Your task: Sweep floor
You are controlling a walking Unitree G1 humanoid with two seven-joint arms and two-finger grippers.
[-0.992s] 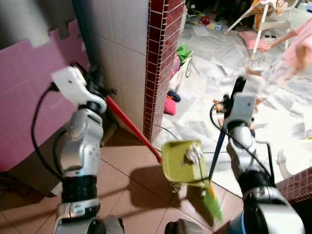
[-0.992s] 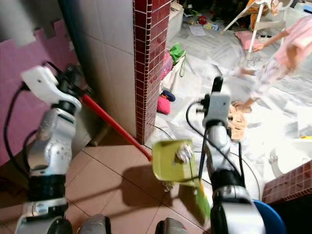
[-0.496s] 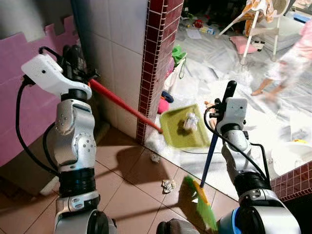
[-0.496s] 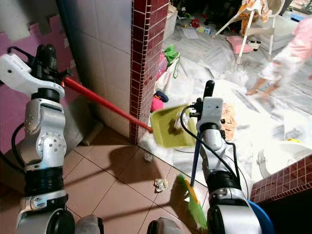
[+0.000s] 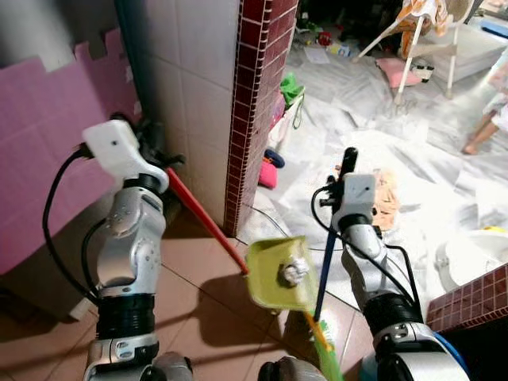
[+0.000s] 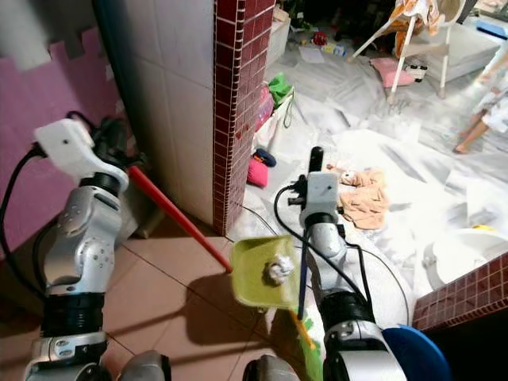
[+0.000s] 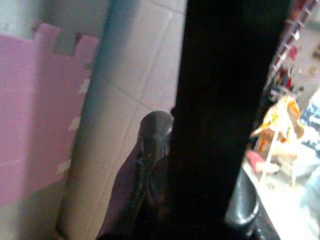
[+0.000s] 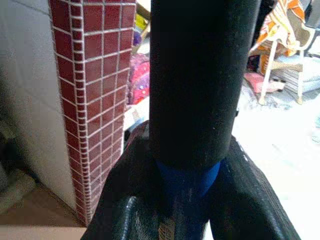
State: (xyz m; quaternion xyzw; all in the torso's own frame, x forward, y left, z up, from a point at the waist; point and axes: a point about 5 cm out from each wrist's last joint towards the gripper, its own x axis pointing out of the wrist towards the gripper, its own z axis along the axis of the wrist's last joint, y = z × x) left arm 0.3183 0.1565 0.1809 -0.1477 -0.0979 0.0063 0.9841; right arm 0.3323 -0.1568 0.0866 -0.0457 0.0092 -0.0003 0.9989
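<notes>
The left end effector [image 5: 147, 139] is up high, next to the red brick pillar [image 5: 258, 103]. Its fingers are pinched on the red handle [image 5: 202, 222] of the dustpan [image 5: 278, 274]. The handle slopes down from the pillar to the pan, so the pan hangs out in front of the robot, just above the brown floor [image 5: 198, 309]. I think it is held fairly flat like that so the trash stays in. A crumpled paper ball [image 5: 294, 271] sits in the middle of the pan.

The right end effector [image 5: 347, 171] is on the far side of the pan from the pillar. Its fingers are pinched on the blue stick of the broom [image 5: 325, 270]. The stick goes nearly straight down past the pan's edge. The green bristles [image 5: 325, 361] are low, below the pan and near the floor. I think the broom is kept close to the pan so it can push more bits in.

Past the pillar, the floor is covered with white sheets [image 5: 413, 159]. Toys, a cloth and a white chair [image 5: 432, 40] lie out there. A person's leg [image 5: 488, 127] shows at the edge.

I can't read any words or labels on the broom, the pan or anything else.
</notes>
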